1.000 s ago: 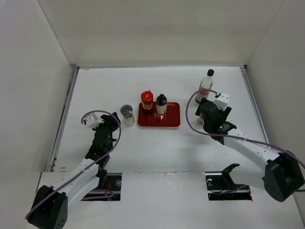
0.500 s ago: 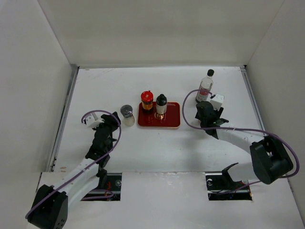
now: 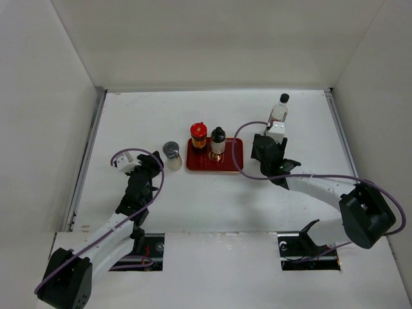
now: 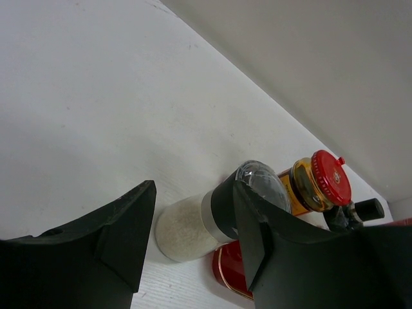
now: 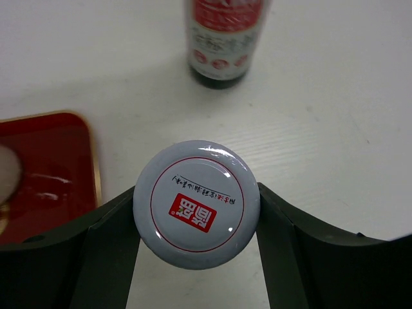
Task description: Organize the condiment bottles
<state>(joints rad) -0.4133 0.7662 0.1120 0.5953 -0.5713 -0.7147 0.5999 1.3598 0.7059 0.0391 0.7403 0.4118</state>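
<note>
**Both arms at the tray's flanks, two bottles on it, three off**

- Left of the red tray (image 3: 233,158): the grey-lidded shaker (image 3: 171,154) stands upright on the tabletop (image 3: 193,206), just beside the tray's left edge. The left tool (image 4: 193,225) frames it with jaws spread. There is a gap at one finger, so it is not clamped. Likely lined up for a side grasp.
- On the tray's left half: the red-capped jar (image 3: 199,136) and the small dark bottle (image 3: 218,141), close together. The shaker has little room at that edge.
- The tray's right half is bare, the obvious free spot.
- Just right of the tray: the pale-lidded jar (image 5: 196,205), upright, with the right tool (image 5: 196,206) clenched on both sides of its lid, probably to carry it over.
- The tray's raised gold rim needs a lift, not a slide.
- Further right and behind: the tall clear bottle (image 3: 279,114), near the right tool and at risk of a knock.
</note>
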